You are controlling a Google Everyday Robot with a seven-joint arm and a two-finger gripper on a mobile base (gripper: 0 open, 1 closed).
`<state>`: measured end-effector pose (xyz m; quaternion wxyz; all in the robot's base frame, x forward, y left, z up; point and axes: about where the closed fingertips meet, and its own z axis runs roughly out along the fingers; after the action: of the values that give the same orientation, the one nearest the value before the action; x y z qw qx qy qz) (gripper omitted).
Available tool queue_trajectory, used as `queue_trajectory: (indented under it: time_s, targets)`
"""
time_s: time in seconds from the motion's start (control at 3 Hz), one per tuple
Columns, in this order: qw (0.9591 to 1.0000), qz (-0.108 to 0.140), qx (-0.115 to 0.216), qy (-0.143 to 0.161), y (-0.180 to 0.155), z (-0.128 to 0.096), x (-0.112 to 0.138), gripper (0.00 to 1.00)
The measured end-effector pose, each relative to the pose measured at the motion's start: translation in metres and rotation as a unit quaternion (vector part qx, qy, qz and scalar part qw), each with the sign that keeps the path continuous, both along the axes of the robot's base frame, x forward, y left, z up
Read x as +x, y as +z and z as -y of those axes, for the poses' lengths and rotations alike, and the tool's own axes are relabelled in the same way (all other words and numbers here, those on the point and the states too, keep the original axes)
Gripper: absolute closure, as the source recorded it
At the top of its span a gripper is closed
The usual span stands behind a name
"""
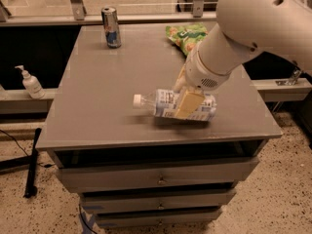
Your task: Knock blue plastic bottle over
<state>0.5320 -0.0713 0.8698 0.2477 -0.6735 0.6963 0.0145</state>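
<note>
Near the front right edge of the table (97,130), the bottle (163,104) is held sideways, cap pointing left. The gripper (185,99) clasps its middle, one finger (188,103) across the front, the other behind. A can (111,27) stands far back.
</note>
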Motion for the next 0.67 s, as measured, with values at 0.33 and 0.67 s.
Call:
queue_trajectory:
  time_s: [0.33, 0.67]
  targets:
    - [0.9999, 0.009, 0.013, -0.003, 0.001, -0.011, 0.012, 0.59]
    - [0.9997, 0.011, 0.022, -0.002, 0.003, -0.022, 0.017, 0.35]
